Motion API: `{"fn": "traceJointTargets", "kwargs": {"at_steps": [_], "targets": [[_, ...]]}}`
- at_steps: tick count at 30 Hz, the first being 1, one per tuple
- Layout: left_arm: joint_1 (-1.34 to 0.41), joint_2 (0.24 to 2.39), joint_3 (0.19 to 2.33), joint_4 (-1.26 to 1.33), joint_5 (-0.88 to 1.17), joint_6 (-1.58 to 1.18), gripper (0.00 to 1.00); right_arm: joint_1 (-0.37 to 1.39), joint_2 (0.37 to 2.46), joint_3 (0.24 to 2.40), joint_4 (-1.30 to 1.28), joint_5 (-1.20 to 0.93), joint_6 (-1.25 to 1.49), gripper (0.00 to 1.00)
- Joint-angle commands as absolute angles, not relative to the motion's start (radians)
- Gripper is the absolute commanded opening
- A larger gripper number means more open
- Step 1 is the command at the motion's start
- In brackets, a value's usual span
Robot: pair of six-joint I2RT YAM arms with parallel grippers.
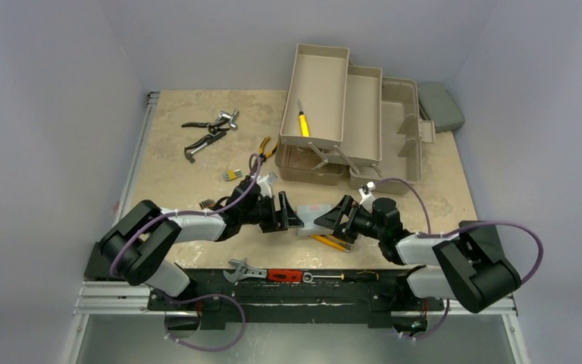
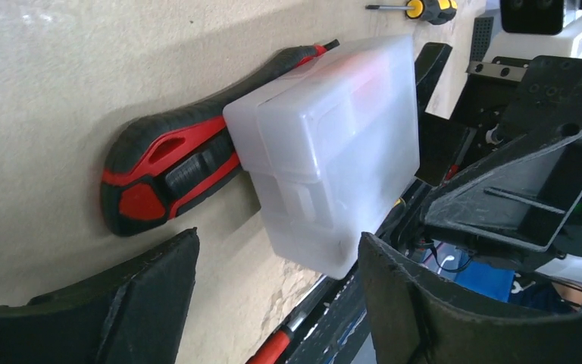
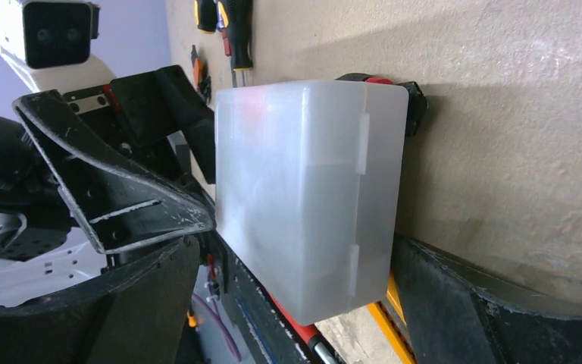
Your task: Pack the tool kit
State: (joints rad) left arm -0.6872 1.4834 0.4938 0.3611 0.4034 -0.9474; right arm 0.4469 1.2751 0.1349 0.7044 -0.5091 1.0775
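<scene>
Spread wide, the jaws of left gripper (image 2: pixel 276 250) and right gripper (image 3: pixel 295 258) are held around a small translucent box (image 2: pixel 333 152), seemingly for a shared lift toward the open toolbox (image 1: pixel 356 121) standing close behind.

Soft, even light from above fills the top view, sharp throughout, with only short faint shadows on the table (image 1: pixel 189 163). Both wrist views are dimmer; the black fingers (image 2: pixel 83 311) nearest the lens blur, and the translucent white box (image 2: pixel 333 144) glares pale, nearly washed out
</scene>
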Motion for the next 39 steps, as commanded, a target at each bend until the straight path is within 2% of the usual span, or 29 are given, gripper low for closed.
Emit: {"fn": "traceJointTargets", "kwargs": {"at_steps": [1, 3, 6, 9, 12, 16, 21, 24, 27, 32, 36, 39], "targets": [[-0.697, 1.55, 0.539, 0.526, 0.458, -0.988, 0.73, 0.44, 1.382, 0.157, 0.907, -0.577, 1.158, 0.92], [-0.698, 1.571, 0.54, 0.551, 0.463, -0.994, 0.69, 0.438, 1.449, 0.149, 1.001, -0.586, 1.203, 0.86], [-0.7, 1.575, 0.534, 0.561, 0.461, -0.988, 0.65, 0.435, 1.566, 0.126, 1.217, -0.603, 1.285, 0.7], [-0.7, 1.526, 0.514, 0.536, 0.437, -0.964, 0.64, 0.435, 1.69, 0.098, 1.455, -0.614, 1.365, 0.49], [-0.7, 1.43, 0.506, 0.43, 0.38, -0.91, 0.64, 0.433, 1.815, 0.084, 1.662, -0.631, 1.428, 0.36], [-0.699, 1.272, 0.517, 0.23, 0.295, -0.819, 0.64, 0.431, 1.893, 0.091, 1.706, -0.633, 1.445, 0.15], [-0.699, 1.101, 0.544, 0.008, 0.187, -0.726, 0.65, 0.431, 1.773, 0.067, 1.664, -0.626, 1.43, 0.07], [-0.7, 1.021, 0.565, -0.105, 0.136, -0.686, 0.67, 0.431, 1.634, 0.083, 1.494, -0.632, 1.379, 0.06], [-0.7, 0.974, 0.588, -0.203, 0.057, -0.668, 0.75, 0.431, 1.427, 0.121, 1.189, -0.619, 1.27, 0.06], [-0.7, 0.913, 0.63, -0.416, -0.173, -0.655, 0.79, 0.454, 0.977, 0.37, 0.179, -0.381, 0.838, 0.06], [-0.699, 0.827, 0.619, -0.472, -0.26, -0.665, 0.82, 0.454, 0.809, 0.56, -0.124, -0.309, 0.631, 0.03], [-0.698, 0.758, 0.603, -0.492, -0.307, -0.687, 0.95, 0.454, 0.789, 0.721, -0.305, -0.256, 0.511, 0.0]]}}
